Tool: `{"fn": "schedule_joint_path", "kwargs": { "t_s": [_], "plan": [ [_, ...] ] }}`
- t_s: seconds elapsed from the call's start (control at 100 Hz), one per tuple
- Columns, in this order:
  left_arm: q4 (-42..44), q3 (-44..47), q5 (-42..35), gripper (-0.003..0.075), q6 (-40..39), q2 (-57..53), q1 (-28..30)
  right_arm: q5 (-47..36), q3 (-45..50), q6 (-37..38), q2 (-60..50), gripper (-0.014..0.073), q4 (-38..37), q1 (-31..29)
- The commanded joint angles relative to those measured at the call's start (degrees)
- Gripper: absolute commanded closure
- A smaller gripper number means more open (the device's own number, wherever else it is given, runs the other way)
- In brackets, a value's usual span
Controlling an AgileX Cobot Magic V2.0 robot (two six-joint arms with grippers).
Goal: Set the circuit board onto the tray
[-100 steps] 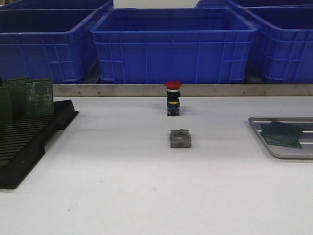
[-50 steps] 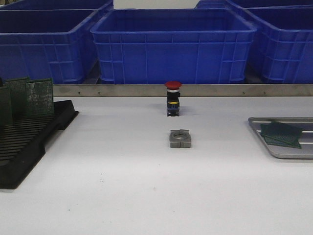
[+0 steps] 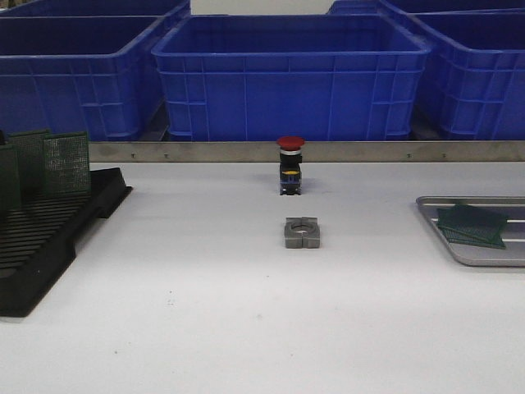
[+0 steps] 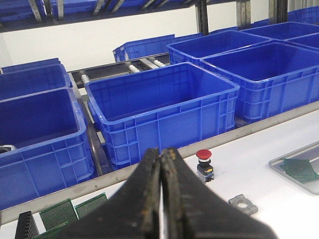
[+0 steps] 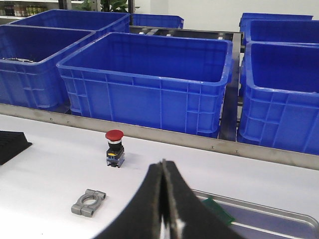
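The silver-grey tray lies at the table's right edge with green circuit boards stacked flat in it. It also shows in the right wrist view with a board corner. More green circuit boards stand upright in the black slotted rack at the left, also seen in the left wrist view. My left gripper is shut and empty, held above the table. My right gripper is shut and empty, near the tray. Neither gripper shows in the front view.
A red-capped push button stands mid-table, with a grey metal clamp block in front of it. Large blue bins stand behind a metal rail at the table's far edge.
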Motion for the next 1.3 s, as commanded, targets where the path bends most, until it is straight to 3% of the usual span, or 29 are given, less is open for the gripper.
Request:
{"fn": "schedule_joint_path", "kwargs": {
  "t_s": [0.0, 0.92, 1.04, 1.1, 1.14, 1.2, 1.29],
  "plan": [
    [-1.7, -1.4, -4.3, 0.0741, -0.6, 0.1, -0.4, 1.0, -1.5, -0.5, 0.5, 0.0706, 1.8, 0.0],
    [-1.6, -1.4, -4.3, 0.0741, -0.6, 0.1, -0.4, 14.2, -1.5, -0.5, 0.5, 0.0706, 1.8, 0.0],
    [6.8, -0.9, -5.0, 0.0741, -0.6, -0.2, -0.4, 14.9, -1.5, -0.5, 0.5, 0.0706, 1.8, 0.0],
    [11.3, 0.3, -9.2, 0.0741, -0.6, -0.6, -0.4, 15.2, -1.5, -0.5, 0.5, 0.0706, 1.8, 0.0],
    [12.9, 1.5, -11.9, 0.0741, -3.5, -1.4, -0.4, 15.3, -1.5, -0.5, 0.5, 0.0706, 1.8, 0.0],
    [15.8, 3.3, -15.5, 0.0741, -17.1, -2.5, -0.3, 15.4, -1.5, -0.5, 0.5, 0.0706, 1.8, 0.0],
    [32.7, 6.6, -18.7, 0.0741, -34.7, -4.3, 0.5, 15.5, -1.5, -0.5, 0.5, 0.0706, 1.8, 0.0]
  ]
}}
